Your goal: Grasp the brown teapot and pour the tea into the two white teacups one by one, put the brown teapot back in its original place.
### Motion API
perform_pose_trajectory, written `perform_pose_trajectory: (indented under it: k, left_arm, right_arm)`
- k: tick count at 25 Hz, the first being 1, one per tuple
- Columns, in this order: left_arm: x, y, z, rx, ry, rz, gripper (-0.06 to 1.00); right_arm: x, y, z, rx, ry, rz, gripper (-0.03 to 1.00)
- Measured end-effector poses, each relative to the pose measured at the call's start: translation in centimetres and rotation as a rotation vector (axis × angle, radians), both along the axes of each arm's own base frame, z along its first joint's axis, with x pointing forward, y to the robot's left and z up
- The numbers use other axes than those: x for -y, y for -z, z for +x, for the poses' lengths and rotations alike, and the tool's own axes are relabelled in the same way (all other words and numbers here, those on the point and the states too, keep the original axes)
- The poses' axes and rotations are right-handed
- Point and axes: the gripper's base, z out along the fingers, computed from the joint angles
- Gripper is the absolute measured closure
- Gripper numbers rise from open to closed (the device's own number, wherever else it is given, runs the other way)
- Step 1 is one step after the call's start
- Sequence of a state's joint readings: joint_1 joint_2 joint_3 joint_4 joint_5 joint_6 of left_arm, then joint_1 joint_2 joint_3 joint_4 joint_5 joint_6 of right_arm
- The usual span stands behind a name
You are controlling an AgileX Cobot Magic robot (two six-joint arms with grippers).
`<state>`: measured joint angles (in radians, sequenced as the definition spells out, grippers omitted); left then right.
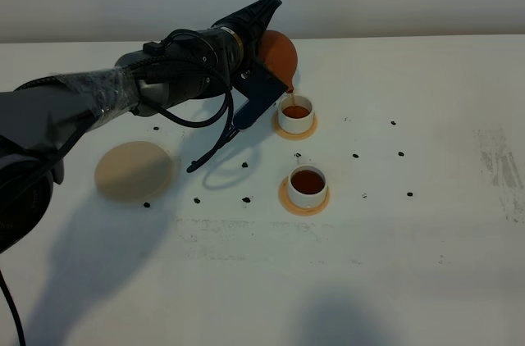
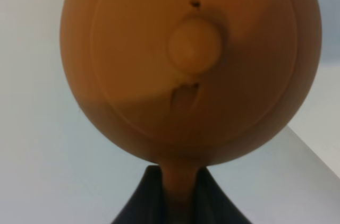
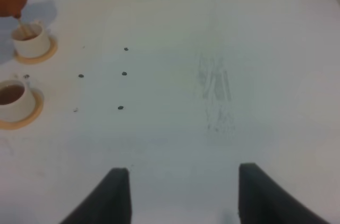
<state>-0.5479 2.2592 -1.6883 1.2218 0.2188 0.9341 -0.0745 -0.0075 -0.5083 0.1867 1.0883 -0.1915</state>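
One brown teapot (image 1: 280, 54), a squat round reddish-brown clay pot, hangs tipped over above the far white teacup (image 1: 295, 116), its spout down and a thin stream of tea (image 1: 290, 93) running into that cup. The left wrist view looks straight onto the lid (image 2: 191, 59), with its pale round knob (image 2: 194, 44) and a small vent hole beside it. Two white teacups stand on the counter (image 1: 426, 223), each on its own small orange coaster; the near teacup (image 1: 308, 185) already holds dark tea, and its coaster (image 1: 304, 201) shows around its base. One large beige coaster disc (image 1: 134, 170) lies bare, well to the left of the cups. The left arm reaches across from the left, wrist rolled, and the left end effector (image 2: 179, 195) is pinched on the teapot's handle. The right end effector (image 3: 180, 195) hovers over bare counter with its fingers spread wide, holding nothing.
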Motion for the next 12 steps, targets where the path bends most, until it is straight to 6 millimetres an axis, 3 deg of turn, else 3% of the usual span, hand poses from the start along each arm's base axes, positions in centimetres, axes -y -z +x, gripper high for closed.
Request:
perform_pose_trajectory:
  k: [12]
  left_arm:
    - [0.16, -0.10, 0.01, 0.021, 0.036, 0.022, 0.83]
  right_arm:
    - [0.00, 0.00, 0.00, 0.000, 0.000, 0.000, 0.53]
